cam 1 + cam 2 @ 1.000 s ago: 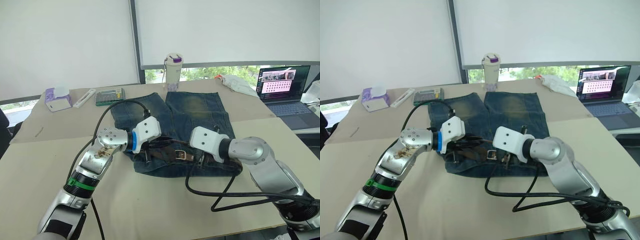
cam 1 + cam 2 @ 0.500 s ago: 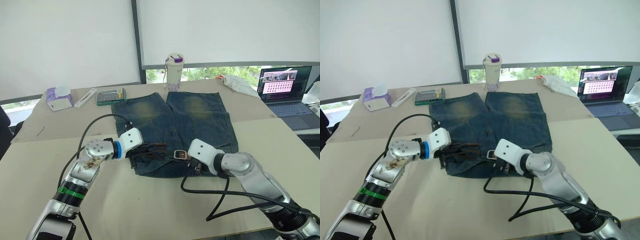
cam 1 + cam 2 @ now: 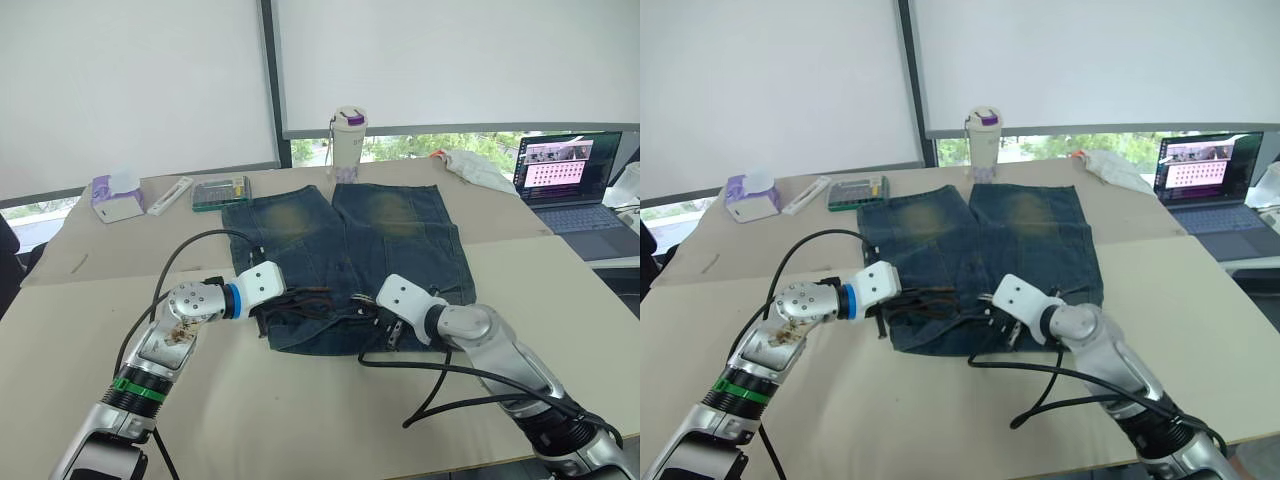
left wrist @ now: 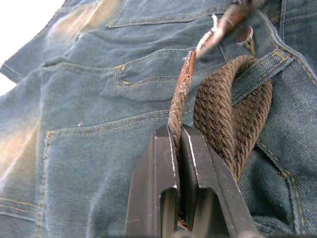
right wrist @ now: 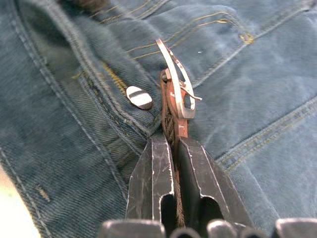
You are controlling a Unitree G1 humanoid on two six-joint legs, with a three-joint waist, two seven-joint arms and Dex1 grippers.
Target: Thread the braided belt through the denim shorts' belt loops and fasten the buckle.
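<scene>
Across the beige counter (image 3: 300, 400) at frame centre lie the denim shorts (image 3: 345, 260), where my left gripper (image 4: 179, 134) pinches the braided belt (image 4: 218, 109) and my right gripper (image 5: 175, 144) pinches below the buckle (image 5: 178, 89), so fastening seems next, needing tip fed through frame.

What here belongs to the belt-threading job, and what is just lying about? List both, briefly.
In the job:
- denim shorts
- braided belt, pinched by the left gripper
- buckle, its belt end pinched by the right gripper
- belt loop the belt passes through

Lying about:
- laptop
- tumbler
- tissue box
- green box
- crumpled cloth
</scene>
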